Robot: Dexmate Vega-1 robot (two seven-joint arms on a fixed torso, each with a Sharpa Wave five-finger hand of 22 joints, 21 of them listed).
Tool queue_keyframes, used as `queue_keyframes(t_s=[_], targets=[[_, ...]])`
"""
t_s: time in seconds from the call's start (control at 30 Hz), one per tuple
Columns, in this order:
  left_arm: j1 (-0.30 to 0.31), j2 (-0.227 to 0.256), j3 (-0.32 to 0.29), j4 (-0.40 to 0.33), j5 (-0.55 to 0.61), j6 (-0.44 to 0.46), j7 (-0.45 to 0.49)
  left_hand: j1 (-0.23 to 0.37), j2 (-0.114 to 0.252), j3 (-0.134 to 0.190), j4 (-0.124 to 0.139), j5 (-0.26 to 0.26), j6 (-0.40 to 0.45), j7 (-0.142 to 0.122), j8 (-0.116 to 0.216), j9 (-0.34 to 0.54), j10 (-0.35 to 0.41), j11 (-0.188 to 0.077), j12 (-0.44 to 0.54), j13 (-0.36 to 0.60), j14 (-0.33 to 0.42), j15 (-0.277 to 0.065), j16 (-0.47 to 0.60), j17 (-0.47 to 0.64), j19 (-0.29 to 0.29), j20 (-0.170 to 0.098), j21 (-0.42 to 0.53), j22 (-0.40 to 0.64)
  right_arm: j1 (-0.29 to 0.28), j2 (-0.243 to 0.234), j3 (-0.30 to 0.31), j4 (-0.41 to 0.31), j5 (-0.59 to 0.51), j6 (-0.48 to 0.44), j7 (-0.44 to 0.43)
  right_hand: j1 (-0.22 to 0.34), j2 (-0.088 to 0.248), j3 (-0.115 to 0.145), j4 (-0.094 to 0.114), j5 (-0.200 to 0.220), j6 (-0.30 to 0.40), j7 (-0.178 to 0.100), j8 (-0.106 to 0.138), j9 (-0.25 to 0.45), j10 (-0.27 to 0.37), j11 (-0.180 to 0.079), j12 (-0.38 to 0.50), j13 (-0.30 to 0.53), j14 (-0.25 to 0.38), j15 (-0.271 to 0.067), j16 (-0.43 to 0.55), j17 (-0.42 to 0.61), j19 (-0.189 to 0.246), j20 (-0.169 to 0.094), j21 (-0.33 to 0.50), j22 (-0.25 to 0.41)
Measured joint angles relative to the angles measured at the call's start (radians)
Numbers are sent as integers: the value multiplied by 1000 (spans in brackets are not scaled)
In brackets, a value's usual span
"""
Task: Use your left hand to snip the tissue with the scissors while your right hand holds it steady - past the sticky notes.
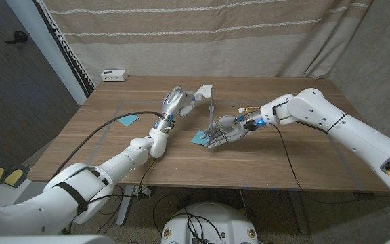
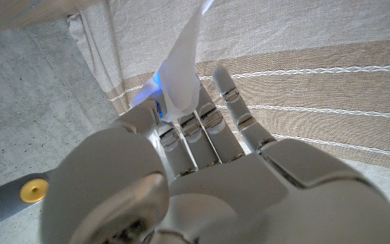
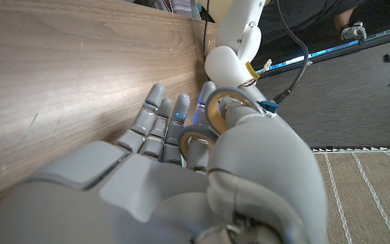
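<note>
In the left wrist view, a white, thin tissue strip [image 2: 183,64] is pinched between the thumb and the pressed-together fingers [image 2: 193,129] of the left hand [image 2: 208,176]. The strip rises beyond the fingertips in front of a beige striped curtain [image 2: 330,81]. In the head view the left hand [image 1: 177,102] is seen raised over the far middle of the brown wooden table [image 1: 303,169], with the tissue [image 1: 205,90] held out toward the right hand.

In the right wrist view, the pale ring handles of a pair of scissors [image 3: 210,116] are seen looped around the thumb and a finger of the right hand [image 3: 175,183]; the other fingers [image 3: 156,112] are stretched side by side above the tabletop [image 3: 59,81]. In the head view the right hand [image 1: 225,131] is raised over the table's middle, and the thin scissor blades [image 1: 210,116] are pointed up toward the tissue. Whether the blades touch the tissue cannot be told.

A teal square sticky note [image 1: 199,137] lies just beside the right hand's fingers, and a second teal sticky note [image 1: 128,120] lies well apart on the robot's left. A small white box [image 1: 114,74] stands at the far left edge.
</note>
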Motion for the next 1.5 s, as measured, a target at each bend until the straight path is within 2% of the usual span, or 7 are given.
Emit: queue_keyframes(t_s=[0.37,0.6,1.0,1.27,1.5], targets=[[-40,-33,-25,77,38,-22,0,0,0,0,0,0,0,0,4,0,0,0,0,3,0,0,0,0,0,0,8,0,-6,6,26,-12,8,18,-55,2,-2,2,-1,-6,13,6,21,23,4,3,14,-5,6,-5,18,15,0,0,29,-1],[-80,-59,-32,157,63,-43,0,0,0,0,0,0,0,0,4,0,0,0,0,3,0,0,0,0,11,0,8,0,-8,13,37,-10,11,29,-82,19,-5,5,-1,-6,13,6,25,34,8,0,16,-8,6,-5,18,22,-1,6,43,-3],[-154,-86,53,273,13,-43,0,0,0,4,-4,0,4,4,4,0,0,0,0,0,0,0,0,0,11,0,8,0,11,33,38,24,-3,46,-101,30,-7,5,0,-13,18,11,36,50,7,0,15,-14,9,-2,34,31,-7,11,58,-7],[-176,-86,96,301,-22,-39,0,0,0,4,-4,0,6,1,4,0,0,0,0,0,0,0,0,0,11,0,8,0,22,40,36,39,-12,51,-106,30,-7,5,0,-14,18,11,40,62,7,0,23,-18,9,-2,40,35,-7,11,70,-12],[-178,-82,104,304,-33,-43,0,0,0,4,-4,0,7,0,4,0,3,3,0,0,5,-2,0,0,11,0,8,0,28,46,36,44,-15,49,-118,34,-11,5,0,-14,18,11,49,71,13,6,30,-23,13,-5,48,40,-5,12,81,-12]])
